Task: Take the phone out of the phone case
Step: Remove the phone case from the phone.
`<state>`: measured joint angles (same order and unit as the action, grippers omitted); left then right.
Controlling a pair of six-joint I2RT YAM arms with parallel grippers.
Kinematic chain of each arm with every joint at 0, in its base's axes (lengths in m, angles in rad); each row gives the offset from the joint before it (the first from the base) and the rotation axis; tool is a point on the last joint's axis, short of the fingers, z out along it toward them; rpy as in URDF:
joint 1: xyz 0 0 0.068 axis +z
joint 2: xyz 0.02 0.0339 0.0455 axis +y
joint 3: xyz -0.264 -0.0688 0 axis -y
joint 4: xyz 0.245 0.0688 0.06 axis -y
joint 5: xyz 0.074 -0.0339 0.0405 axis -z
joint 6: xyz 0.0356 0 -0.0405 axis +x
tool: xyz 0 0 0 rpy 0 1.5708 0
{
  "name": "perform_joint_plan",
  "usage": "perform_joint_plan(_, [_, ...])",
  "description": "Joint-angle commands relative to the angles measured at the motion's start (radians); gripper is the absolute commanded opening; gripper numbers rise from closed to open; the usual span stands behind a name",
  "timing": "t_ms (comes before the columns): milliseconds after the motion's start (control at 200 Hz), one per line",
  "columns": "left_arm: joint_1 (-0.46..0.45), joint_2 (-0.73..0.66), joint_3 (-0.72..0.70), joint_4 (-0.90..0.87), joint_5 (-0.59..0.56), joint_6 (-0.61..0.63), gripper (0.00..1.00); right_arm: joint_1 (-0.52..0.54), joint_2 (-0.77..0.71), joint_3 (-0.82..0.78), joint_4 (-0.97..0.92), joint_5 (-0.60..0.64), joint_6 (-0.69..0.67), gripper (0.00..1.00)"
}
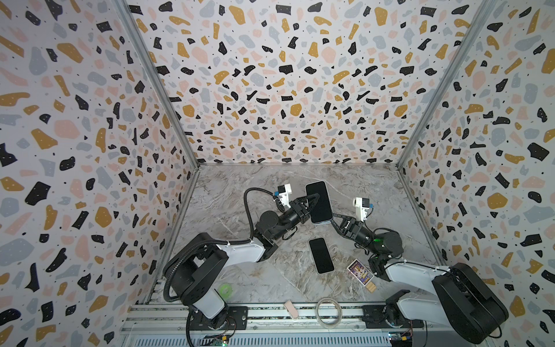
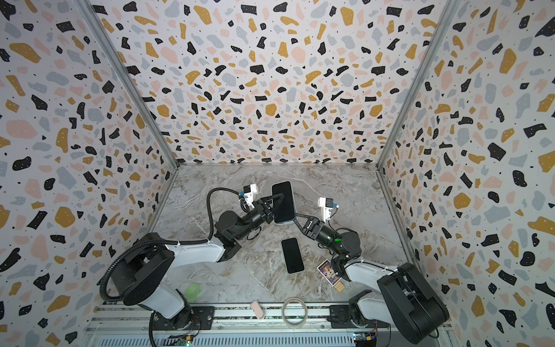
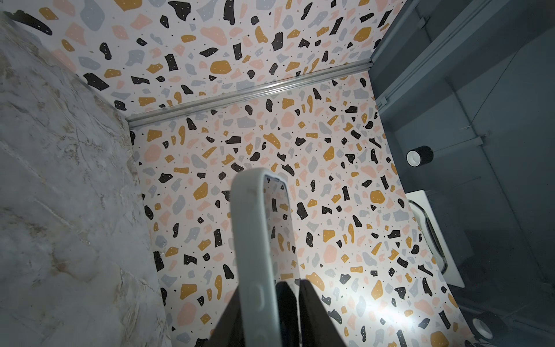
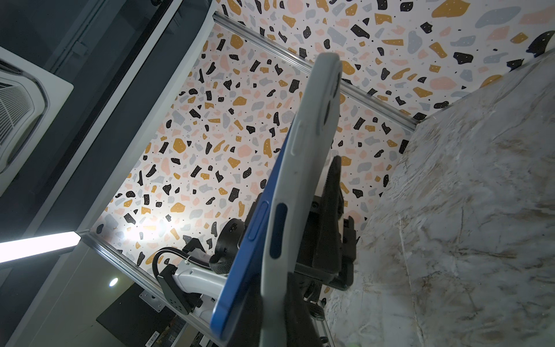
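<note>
Above the table, phone in case runs front-to-back.

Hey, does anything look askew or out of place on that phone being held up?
Yes. In the right wrist view the blue phone stands away from its pale case at the end nearest the camera, while the far end looks still seated. It sits skewed, partly peeled out; no damage shows.
</note>
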<state>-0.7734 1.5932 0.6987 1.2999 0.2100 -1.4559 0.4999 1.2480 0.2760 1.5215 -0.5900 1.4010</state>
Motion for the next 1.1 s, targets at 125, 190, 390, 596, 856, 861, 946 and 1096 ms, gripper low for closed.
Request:
perform_joint_plan(125, [0.000,-0.025,-0.003,0.063,-0.010,0.009,0.41,0.010,0.003,0.016,0.123,0.016,-0.001,0.00])
perform_joint_plan(190, [0.000,-0.030,-0.007,0.059,-0.014,0.011,0.52,0.009,0.007,0.015,0.135,0.022,0.003,0.00])
perform_joint_plan(390, [0.003,-0.050,-0.018,0.045,-0.021,0.021,0.61,0.012,0.011,0.020,0.149,0.024,0.006,0.00])
perform_joint_plan(596, [0.006,-0.080,-0.031,0.003,-0.037,0.045,0.70,0.012,0.008,0.020,0.151,0.027,0.007,0.00])
perform_joint_plan(856, [0.024,-0.174,-0.059,-0.145,-0.083,0.129,0.83,0.012,0.008,0.020,0.160,0.029,0.010,0.00])
perform_joint_plan(861, [0.024,-0.177,-0.061,-0.149,-0.084,0.132,0.83,0.011,0.007,0.020,0.160,0.029,0.009,0.00])
perform_joint_plan(946, [0.029,-0.222,-0.061,-0.239,-0.107,0.180,0.86,0.012,0.007,0.020,0.162,0.028,0.009,0.00])
perform_joint_plan(1096, [0.033,-0.267,-0.062,-0.334,-0.133,0.231,0.88,0.012,0.017,0.020,0.194,0.030,0.021,0.00])
